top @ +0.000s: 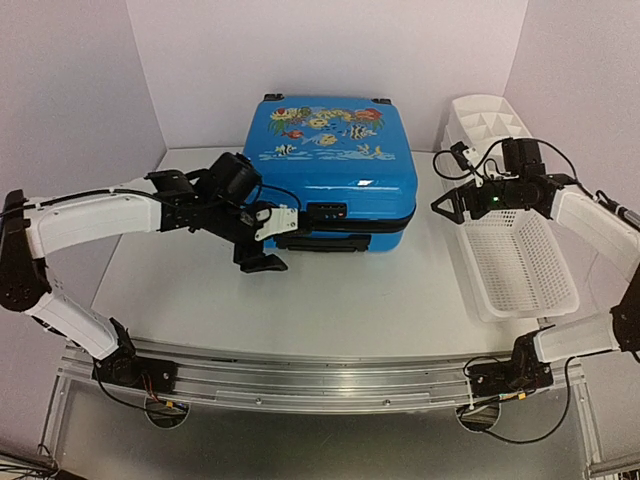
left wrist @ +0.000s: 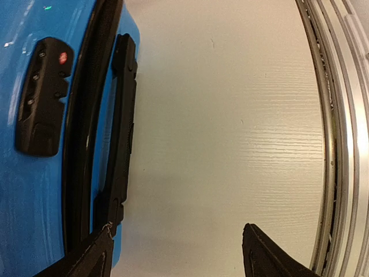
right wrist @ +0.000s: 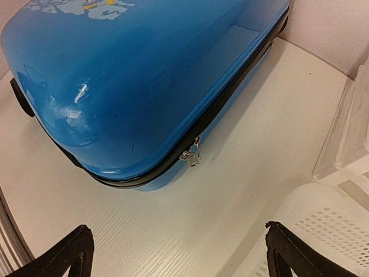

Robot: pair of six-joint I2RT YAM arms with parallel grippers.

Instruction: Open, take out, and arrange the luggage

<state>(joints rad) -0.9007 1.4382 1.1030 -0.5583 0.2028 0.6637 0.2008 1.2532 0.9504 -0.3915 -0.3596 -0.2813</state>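
Top view: the luggage [top: 330, 165] lies flat and zipped at the back middle of the tabletop [top: 300, 310], print up. The left end effector [top: 272, 240] sits at its front face, by the handle; the right end effector [top: 450, 205] hovers over the basket [top: 520, 280], well beside the case. Both have their jaws apart and hold nothing.

Left wrist: the lock [left wrist: 40, 98], zip band [left wrist: 86, 115] and handle [left wrist: 121, 138] run side by side. One finger [left wrist: 92, 257] lies at the handle's end.

Right wrist: a rounded blue corner with the zip pull [right wrist: 191, 156] hanging free.

The shell looks stiff, glossy and probably slippery, and too broad to clamp. The small metal pull seems the place to grip first, then the lid edge or the handle.
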